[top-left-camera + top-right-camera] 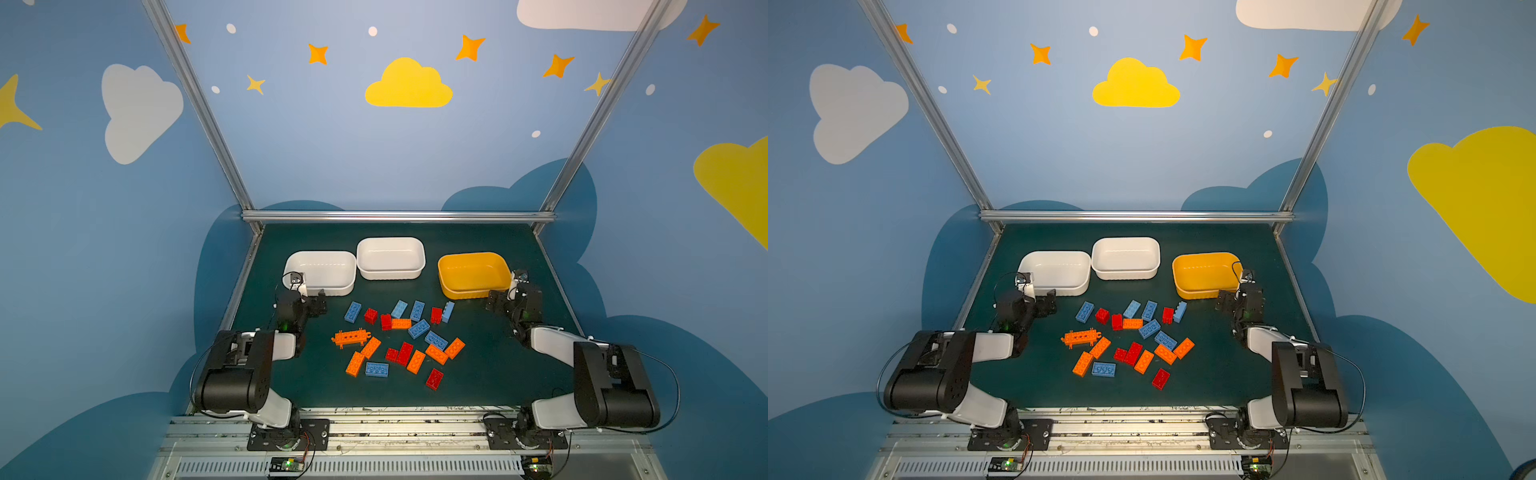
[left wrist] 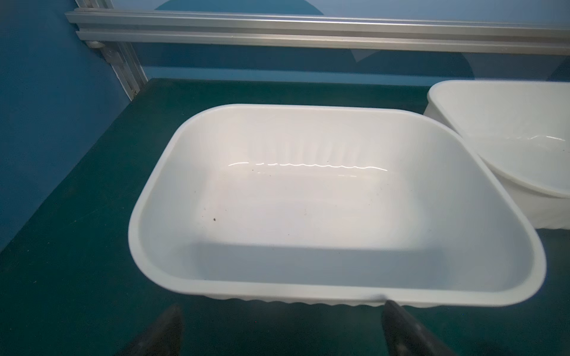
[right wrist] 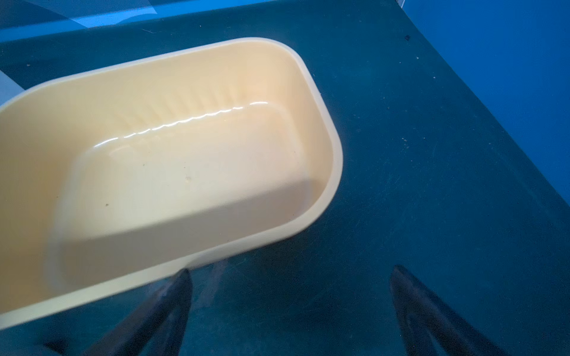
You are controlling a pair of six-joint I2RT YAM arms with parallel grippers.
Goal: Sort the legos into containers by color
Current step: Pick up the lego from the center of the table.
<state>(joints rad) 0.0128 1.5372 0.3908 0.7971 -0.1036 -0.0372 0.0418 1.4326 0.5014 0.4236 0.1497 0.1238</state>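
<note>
**Both claws spread, all bricks on the worktop**

Your left claw (image 2: 282, 308) is spread wide with nothing between its fingers. The left white tub (image 2: 308, 200) is right ahead of it. One fingertip sits at the tub's near wall, and you can't tell whether it touches. The middle white tub (image 1: 390, 257) stands just beside that one, further ahead and on the claw's inner side.

Your right claw (image 3: 291, 269) is spread too and holds nothing. The yellow tub (image 3: 185, 169) is directly ahead, offset inward. One fingertip overlaps its near wall, contact unclear.

The legos (image 1: 419, 329) lie scattered between the two claws, level with them and further back. Blue, red and orange are mixed, and several touch. A blue brick (image 1: 353, 311) is closest to the left claw's inner side, with the long orange pegged piece (image 1: 350, 337) just behind it. Every brick you can see lies loose on the worktop (image 1: 498, 365).
</note>
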